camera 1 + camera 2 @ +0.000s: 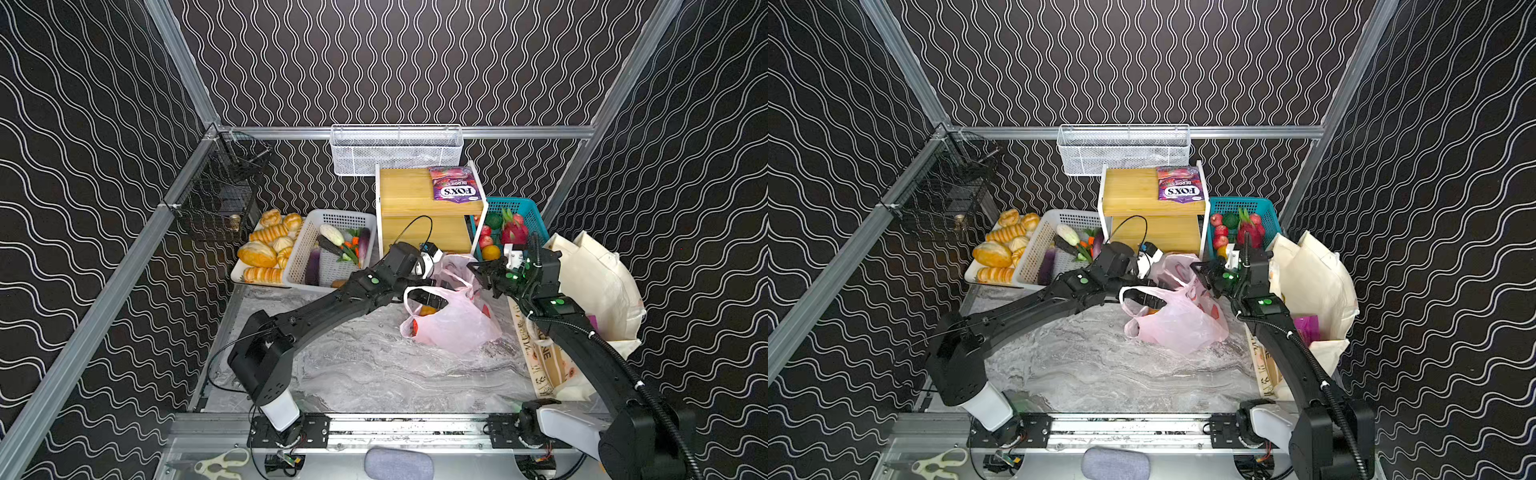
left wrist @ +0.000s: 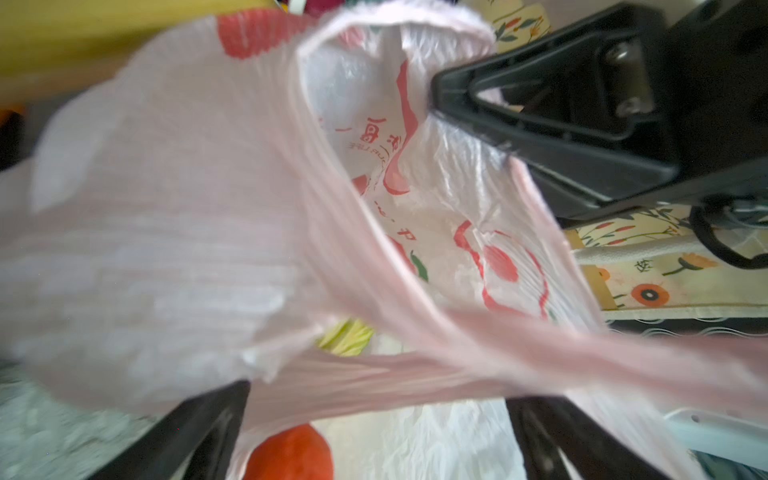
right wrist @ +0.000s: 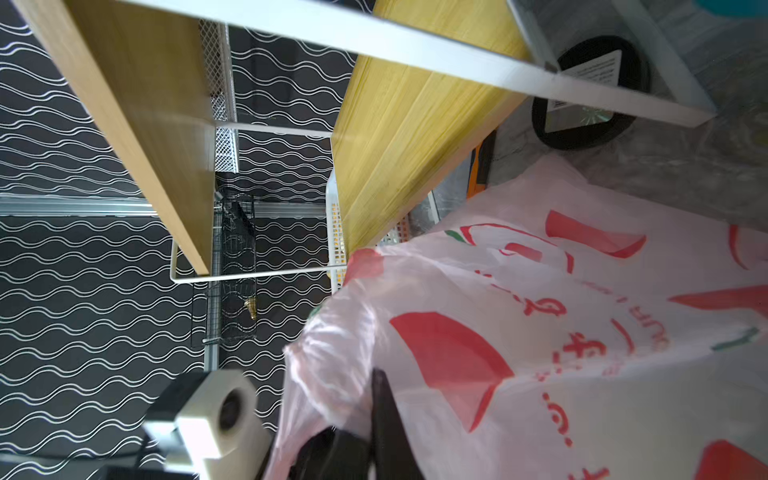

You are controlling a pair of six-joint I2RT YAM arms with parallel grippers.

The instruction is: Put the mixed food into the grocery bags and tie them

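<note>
Pink plastic bag sits mid-table beside the canvas tote, with a red tomato-like vegetable visible inside. Right gripper is pinched tight on the bag's mouth edge. Left gripper has its jaws wide apart, and a handle strand crosses just over them — not gripped. Judgement: tying step. Recommend closing squarely on the bunched strand with the opposite pinch taut — loose film slips.

I count two bags: pink plastic bag, canvas tote. Four baskets: white basket, teal basket, white mesh basket, black wire basket. One wooden shelf. One scissors.
</note>
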